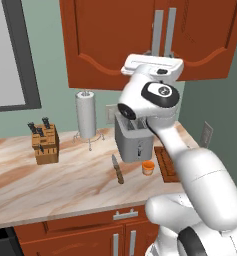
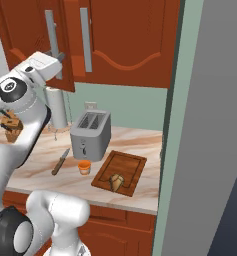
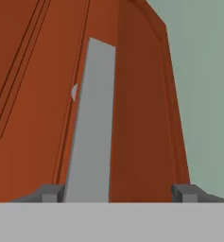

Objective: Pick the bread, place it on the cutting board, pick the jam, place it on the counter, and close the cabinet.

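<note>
Two end effector fingers apart | astride cabinet handle

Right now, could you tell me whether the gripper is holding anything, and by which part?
Nothing is held yet: the gripper is open around the reddish-brown cabinet's silver bar handle, one fingertip beside it.
</note>
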{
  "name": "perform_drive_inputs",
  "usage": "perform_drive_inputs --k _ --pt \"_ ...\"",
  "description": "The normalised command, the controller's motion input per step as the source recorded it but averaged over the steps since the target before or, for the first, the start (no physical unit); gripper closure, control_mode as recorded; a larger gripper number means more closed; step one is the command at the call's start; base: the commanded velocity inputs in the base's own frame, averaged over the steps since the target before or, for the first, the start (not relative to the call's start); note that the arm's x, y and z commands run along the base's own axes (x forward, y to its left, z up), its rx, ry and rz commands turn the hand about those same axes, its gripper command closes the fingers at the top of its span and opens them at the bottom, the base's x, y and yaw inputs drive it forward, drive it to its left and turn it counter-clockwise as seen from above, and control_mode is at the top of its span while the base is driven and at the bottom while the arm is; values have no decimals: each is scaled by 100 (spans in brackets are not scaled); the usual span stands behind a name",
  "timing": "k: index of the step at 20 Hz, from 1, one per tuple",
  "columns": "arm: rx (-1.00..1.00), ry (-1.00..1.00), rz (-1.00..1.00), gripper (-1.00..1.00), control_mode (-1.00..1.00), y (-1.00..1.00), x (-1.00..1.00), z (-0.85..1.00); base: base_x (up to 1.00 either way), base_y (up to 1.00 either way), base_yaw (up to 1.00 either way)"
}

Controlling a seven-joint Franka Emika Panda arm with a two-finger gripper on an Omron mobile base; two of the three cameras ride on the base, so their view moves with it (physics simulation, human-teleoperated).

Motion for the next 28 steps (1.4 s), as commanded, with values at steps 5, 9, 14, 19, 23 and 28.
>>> perform_drive_inputs --k 5,9,14,19,23,28 --pt "0 0 11 -100 -100 -1 40 0 0 0 0" --pt "0 0 10 -100 -100 0 39 0 0 0 0" --pt "0 0 9 -100 -100 0 38 0 0 0 0" --pt "0 0 9 -100 -100 0 37 0 0 0 0" --pt "0 0 10 -100 -100 0 37 0 0 0 0" --pt "0 0 9 -100 -100 0 41 0 0 0 0"
